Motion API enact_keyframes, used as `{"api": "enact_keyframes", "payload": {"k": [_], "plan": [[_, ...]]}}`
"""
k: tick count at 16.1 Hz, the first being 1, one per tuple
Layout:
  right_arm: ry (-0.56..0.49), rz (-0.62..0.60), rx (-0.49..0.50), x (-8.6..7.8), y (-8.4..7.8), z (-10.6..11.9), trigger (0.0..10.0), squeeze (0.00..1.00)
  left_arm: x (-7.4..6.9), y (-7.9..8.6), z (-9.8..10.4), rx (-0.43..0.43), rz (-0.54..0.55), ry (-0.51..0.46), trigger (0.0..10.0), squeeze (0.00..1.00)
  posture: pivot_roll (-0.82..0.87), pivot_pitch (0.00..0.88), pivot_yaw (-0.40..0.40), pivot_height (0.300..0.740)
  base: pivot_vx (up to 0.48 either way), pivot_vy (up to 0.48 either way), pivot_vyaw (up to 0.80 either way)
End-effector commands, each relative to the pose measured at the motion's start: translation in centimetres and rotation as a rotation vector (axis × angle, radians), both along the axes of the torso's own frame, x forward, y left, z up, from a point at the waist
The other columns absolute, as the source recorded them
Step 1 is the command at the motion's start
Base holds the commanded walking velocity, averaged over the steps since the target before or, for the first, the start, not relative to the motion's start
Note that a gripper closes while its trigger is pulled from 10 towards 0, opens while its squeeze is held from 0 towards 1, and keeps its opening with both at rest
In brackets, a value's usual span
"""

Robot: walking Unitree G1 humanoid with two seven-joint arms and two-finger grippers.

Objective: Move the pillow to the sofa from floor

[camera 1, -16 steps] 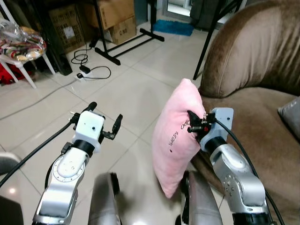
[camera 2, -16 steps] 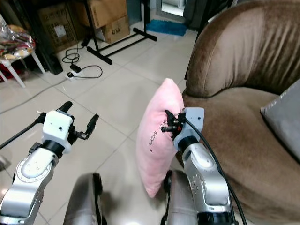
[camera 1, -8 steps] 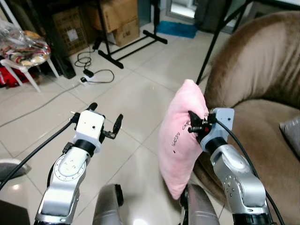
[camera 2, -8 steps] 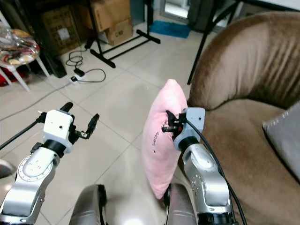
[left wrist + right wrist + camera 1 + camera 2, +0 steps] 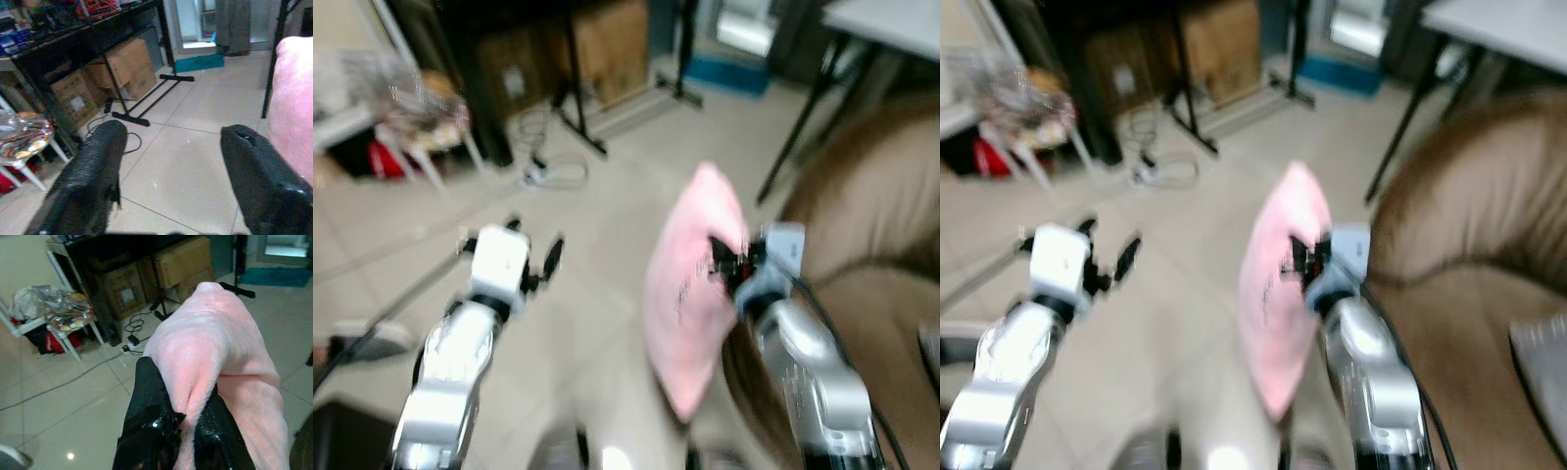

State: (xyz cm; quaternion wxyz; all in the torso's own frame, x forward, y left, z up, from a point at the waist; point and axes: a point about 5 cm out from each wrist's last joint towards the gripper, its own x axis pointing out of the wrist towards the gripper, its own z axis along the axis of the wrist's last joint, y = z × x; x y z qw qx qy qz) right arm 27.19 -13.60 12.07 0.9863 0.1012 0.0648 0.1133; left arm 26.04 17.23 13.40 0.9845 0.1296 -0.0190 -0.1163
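Observation:
A pink pillow (image 5: pixel 690 294) hangs upright in the air, clear of the tiled floor, just left of the brown sofa (image 5: pixel 871 215). My right gripper (image 5: pixel 726 262) is shut on its edge; in the right wrist view the black fingers (image 5: pixel 149 396) pinch a fold of the pink pillow (image 5: pixel 220 347). My left gripper (image 5: pixel 530 253) is held up over the floor, open with nothing between its fingers (image 5: pixel 93 171). The head views are blurred.
Cardboard boxes (image 5: pixel 124 68) and a black stand (image 5: pixel 146 98) lie across the tiled floor ahead. A white chair with a colourful bundle (image 5: pixel 66 316) stands at the far left, beside a power strip and cable (image 5: pixel 548 171). A grey cushion (image 5: pixel 1542 352) rests on the sofa seat.
The whole head picture has shifted and blurred, so the camera is moving. The pillow stays gripped in my right gripper; the left gripper keeps its open pose.

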Motion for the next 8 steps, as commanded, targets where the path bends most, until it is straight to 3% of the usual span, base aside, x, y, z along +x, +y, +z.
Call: {"api": "enact_keyframes", "payload": {"k": [1, 3, 4, 5, 6, 8], "plan": [[-0.054, 0.005, 0.007, 0.05, 0.11, 1.22, 10.0, 0.0, -0.16, 0.2, 0.01, -0.008, 0.004, 0.008, 0.0, 0.06, -0.06, 0.0, 0.013, 0.74, 0.0, 0.0, 0.0], [-0.051, 0.004, 0.008, 0.06, 0.11, 1.21, 10.0, 0.0, -0.18, 0.26, -0.01, -0.018, 0.017, 0.018, 0.0, 0.0, -0.06, 0.0, 0.014, 0.74, 0.0, 0.0, 0.0], [-0.05, 0.003, 0.01, 0.07, 0.1, 1.19, 10.0, 0.0, -0.2, 0.3, -0.09, -0.03, 0.023, 0.027, 3.2, 0.2, -0.06, 0.0, 0.014, 0.74, 0.0, 0.0, 0.0], [-0.048, 0.0, 0.011, 0.07, 0.06, 1.16, 10.0, 0.0, -0.11, 0.44, -0.06, -0.027, 0.04, 0.022, 10.0, 0.67, -0.06, 0.0, 0.018, 0.74, 0.0, 0.0, 0.0], [-0.045, -0.006, 0.012, 0.07, -0.03, 1.13, 10.0, 0.0, -0.04, 0.37, -0.02, -0.047, 0.025, 0.028, 10.0, 1.0, -0.06, 0.0, 0.02, 0.74, 0.0, 0.0, 0.0], [-0.039, -0.023, 0.015, 0.02, -0.3, 0.95, 10.0, 0.0, 0.0, 0.29, 0.1, -0.058, 0.009, 0.03, 10.0, 1.0, -0.06, 0.0, 0.025, 0.74, 0.0, 0.0, 0.0]]}}
